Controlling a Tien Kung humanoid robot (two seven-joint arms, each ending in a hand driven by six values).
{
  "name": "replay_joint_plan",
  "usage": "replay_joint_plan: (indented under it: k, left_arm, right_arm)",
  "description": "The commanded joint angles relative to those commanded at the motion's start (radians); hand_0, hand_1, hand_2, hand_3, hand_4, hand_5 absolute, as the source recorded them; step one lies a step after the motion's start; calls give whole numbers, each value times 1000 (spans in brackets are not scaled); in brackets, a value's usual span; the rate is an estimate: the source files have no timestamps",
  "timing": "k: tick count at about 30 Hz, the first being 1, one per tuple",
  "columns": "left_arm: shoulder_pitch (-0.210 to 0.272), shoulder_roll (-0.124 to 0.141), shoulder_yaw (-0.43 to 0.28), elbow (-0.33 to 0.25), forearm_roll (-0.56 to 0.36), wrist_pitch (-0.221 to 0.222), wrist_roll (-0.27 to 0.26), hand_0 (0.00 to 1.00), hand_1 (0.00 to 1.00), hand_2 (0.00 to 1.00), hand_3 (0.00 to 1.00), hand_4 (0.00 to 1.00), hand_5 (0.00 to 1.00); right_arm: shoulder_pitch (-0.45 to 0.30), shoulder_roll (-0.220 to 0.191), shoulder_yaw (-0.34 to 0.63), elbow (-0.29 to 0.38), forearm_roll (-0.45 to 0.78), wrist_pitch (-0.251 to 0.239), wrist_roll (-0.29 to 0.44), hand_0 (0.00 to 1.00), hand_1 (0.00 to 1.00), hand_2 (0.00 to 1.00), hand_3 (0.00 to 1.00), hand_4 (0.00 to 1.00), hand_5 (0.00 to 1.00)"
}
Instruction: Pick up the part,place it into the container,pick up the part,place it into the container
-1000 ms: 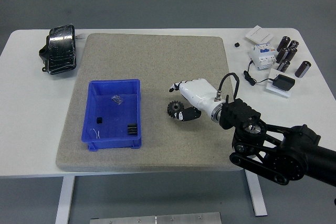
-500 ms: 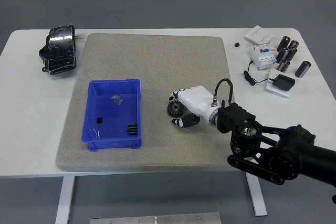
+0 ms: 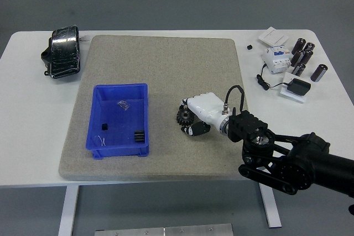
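Grey matting [image 3: 160, 64] is covering the white table, where the right hand [image 3: 198, 113] is curling its fingers around the gear [image 3: 184, 116], right of the blue bin [image 3: 119, 121]. Gripping firmly before lifting should prevent slipping.

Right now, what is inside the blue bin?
The blue bin holds a black ribbed part, a tiny black cube and a small clear bag. Its near wall hides the front floor strip.

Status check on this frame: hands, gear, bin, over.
Right hand curled around black gear on the mat, not lifted. Left hand out of view. Blue bin to the left holds small parts; path clear.
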Motion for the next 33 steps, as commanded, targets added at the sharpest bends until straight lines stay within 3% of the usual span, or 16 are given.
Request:
replay_joint_plan:
  k: [4, 5, 15, 24, 27, 33]
  left_arm:
    - [0, 0, 3, 0, -4, 0, -1, 694, 677, 660, 576, 724, 290]
    - [-1, 0, 3, 0, -4, 0, -2, 694, 677, 660, 575, 724, 290]
    - [0, 0, 4, 0, -7, 2, -3, 694, 678, 660, 575, 725, 290]
    - [2, -1, 3, 0, -7, 3, -2, 694, 677, 660, 574, 726, 291]
    - [3, -1, 1, 0, -6, 3, -1, 694, 677, 660, 574, 726, 291]
    - [3, -1, -1, -1, -3, 3, 0, 694, 677, 659, 573, 726, 292]
  right_arm:
    - [0, 5, -7, -5, 8, -7, 3, 270, 441, 519, 656, 589, 199]
    - [0, 6, -10, -7, 10, -8, 4, 266, 440, 496, 627, 636, 109]
    - [-1, 4, -16, -4, 6, -17, 5, 266, 440, 485, 586, 619, 67]
    - [12, 0, 53, 103, -34, -21, 1, 271, 446, 481, 585, 602, 48]
    - [21, 15, 74, 151, -54, -22, 3, 271, 446, 481, 585, 602, 48]
    - [56, 92, 42, 196, -96, -51, 10, 270, 448, 481, 588, 606, 46]
